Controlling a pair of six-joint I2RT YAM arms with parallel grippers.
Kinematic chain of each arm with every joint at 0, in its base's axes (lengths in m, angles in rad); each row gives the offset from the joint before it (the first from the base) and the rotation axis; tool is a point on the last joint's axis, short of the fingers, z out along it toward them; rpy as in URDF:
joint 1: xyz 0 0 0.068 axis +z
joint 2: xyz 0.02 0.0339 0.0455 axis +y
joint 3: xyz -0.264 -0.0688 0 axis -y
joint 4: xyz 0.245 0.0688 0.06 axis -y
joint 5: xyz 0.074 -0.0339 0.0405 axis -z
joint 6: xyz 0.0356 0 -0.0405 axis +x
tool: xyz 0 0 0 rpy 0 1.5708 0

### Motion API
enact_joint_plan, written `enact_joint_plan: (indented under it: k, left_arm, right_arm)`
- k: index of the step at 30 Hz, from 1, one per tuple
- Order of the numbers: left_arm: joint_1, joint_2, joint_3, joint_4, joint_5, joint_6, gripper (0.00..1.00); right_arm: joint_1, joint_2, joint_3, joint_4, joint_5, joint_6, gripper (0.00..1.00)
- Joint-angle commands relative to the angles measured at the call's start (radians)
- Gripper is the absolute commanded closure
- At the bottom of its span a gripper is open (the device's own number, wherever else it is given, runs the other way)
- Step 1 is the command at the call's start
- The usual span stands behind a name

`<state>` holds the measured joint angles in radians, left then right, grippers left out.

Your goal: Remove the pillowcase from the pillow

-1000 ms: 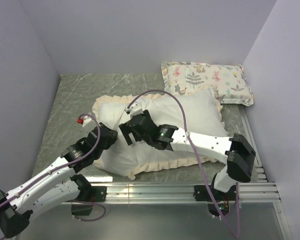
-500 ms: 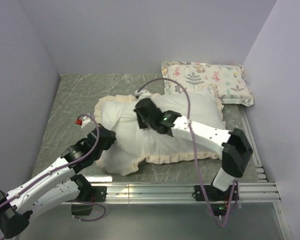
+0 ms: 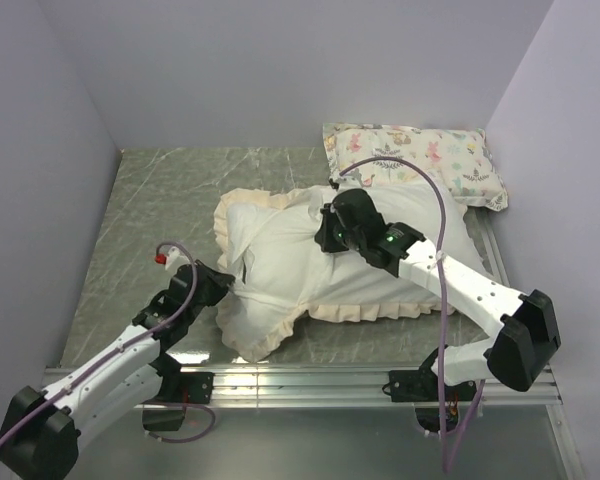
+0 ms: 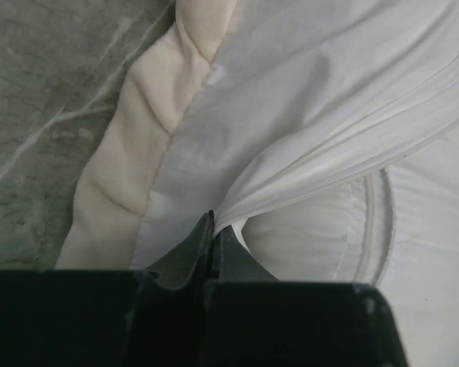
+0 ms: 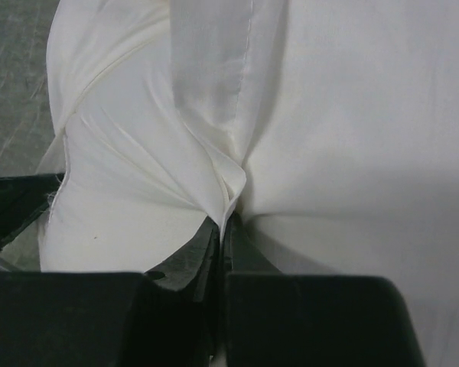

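Observation:
The pillowcase (image 3: 280, 275) lies mid-table, white side showing, with a cream ruffled border (image 3: 365, 312) around it. My left gripper (image 3: 223, 283) is shut on a fold of its white fabric at the left edge, beside the ruffle (image 4: 149, 145); the left wrist view shows the pinch (image 4: 215, 223). Under that lifted fold a rounded white bulge with a piped seam (image 4: 329, 229) shows, seemingly the pillow inside. My right gripper (image 3: 327, 235) sits on top of the bundle, shut on a hemmed white fold (image 5: 226, 220) of the pillowcase (image 5: 138, 199).
A small animal-print pillow (image 3: 415, 160) lies at the back right corner, touching the bundle's far edge. Walls close in the table on the left, back and right. A metal rail (image 3: 310, 380) runs along the near edge. Grey marbled tabletop (image 3: 150, 210) shows at left.
My right gripper went from open to shut on the fabric and moved back and to the right, dragging the bundle right. The left gripper went from slightly open to shut at the left edge.

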<state>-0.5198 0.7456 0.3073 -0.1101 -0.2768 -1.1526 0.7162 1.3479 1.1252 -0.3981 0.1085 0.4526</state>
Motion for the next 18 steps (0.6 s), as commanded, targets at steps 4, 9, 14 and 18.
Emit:
enact_joint_plan:
  k: [4, 9, 14, 18]
  left_arm:
    - [0.032, 0.155, -0.094, 0.102, 0.105, 0.120, 0.99]
    - [0.029, 0.178, -0.112, 0.171, 0.126, 0.128, 1.00]
    - [0.030, 0.141, -0.138, 0.182, 0.137, 0.120, 1.00]
    - [0.029, 0.121, -0.149, 0.193, 0.149, 0.113, 0.99]
  right_arm:
    - [0.058, 0.000, 0.016, 0.009, 0.264, -0.052, 0.94]
    - [0.215, -0.024, 0.119, -0.041, 0.382, -0.083, 0.37]
    - [0.402, -0.032, 0.205, -0.096, 0.481, -0.095, 0.24]
    - [0.505, 0.048, 0.239, -0.065, 0.410, -0.101, 0.23]
